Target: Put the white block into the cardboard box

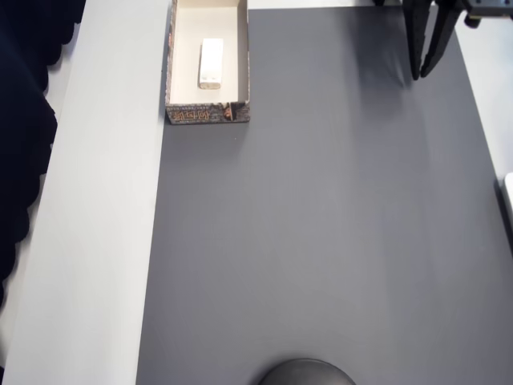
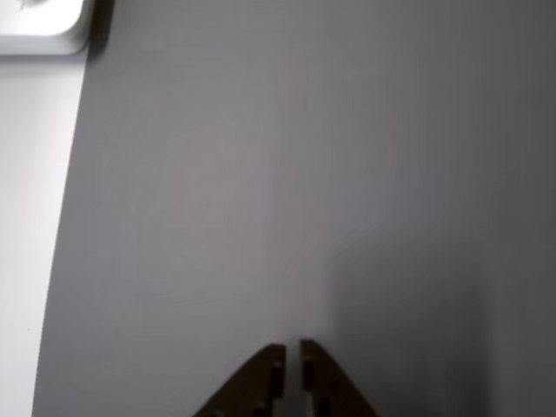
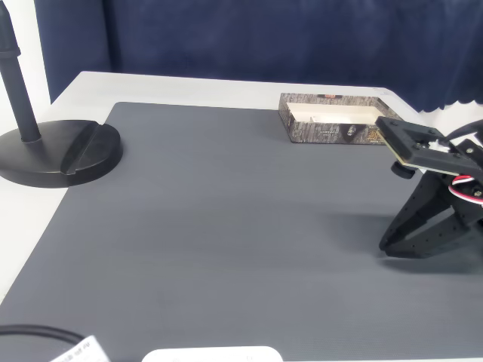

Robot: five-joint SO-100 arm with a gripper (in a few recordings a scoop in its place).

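The white block (image 1: 212, 62) is a small plain brick, roughly twice as long as it is wide, with two faint marks near its lower end in the overhead view; it lies flat on the cream floor of the cardboard box (image 1: 244, 56), lengthwise along the box and clear of the walls. The box is a shallow tray with brownish-grey patterned outer walls, sitting at the top left corner of the dark grey mat (image 1: 321, 241) in the overhead view, and at the far edge of the mat in the fixed view (image 3: 332, 130). The gripper (image 1: 425, 74) is well apart from the box, over the mat's other top corner, its black fingers nearly closed with only a thin slit between the tips (image 2: 292, 352), holding nothing
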